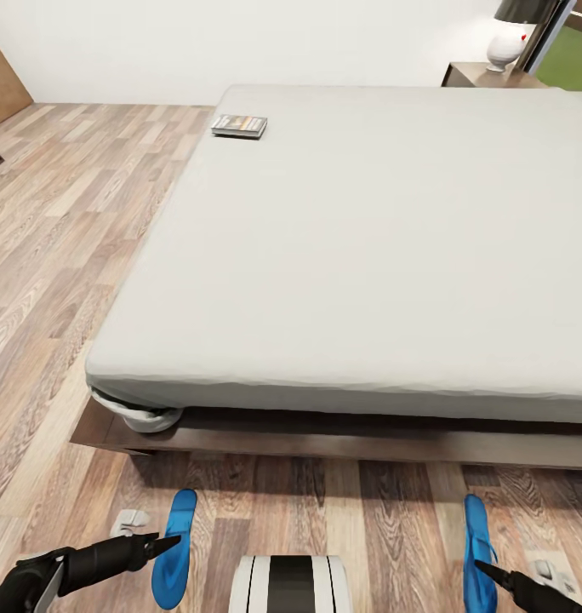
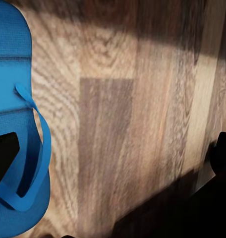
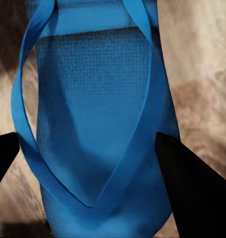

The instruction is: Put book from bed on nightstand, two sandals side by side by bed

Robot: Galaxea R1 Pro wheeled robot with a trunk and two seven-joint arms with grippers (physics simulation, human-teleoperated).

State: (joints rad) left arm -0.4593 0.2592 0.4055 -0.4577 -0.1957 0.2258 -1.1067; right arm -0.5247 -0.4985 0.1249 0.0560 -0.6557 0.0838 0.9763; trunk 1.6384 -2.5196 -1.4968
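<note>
Right under you, both sandals sit on the wood floor at the foot of the bed [image 1: 342, 255], but well apart, so they aren't a pair yet. Your right gripper [image 3: 88, 163] has its fingers spread wide either side of the right sandal [image 3: 98, 124], looks lined up for a grab. Your left gripper [image 1: 174, 541] is at the left sandal [image 1: 174, 549]; can't tell if it's spread or closed. Meanwhile the book [image 1: 239, 126] is way off at the mattress's far corner, and a nightstand [image 1: 487, 77] sits beyond it.

White wall [image 1: 240, 42] behind wood-plank floor [image 1: 61, 221]; beside the wall, a white lamp [image 1: 505, 47] (dark-shaded) near green window [image 1: 576, 55].
</note>
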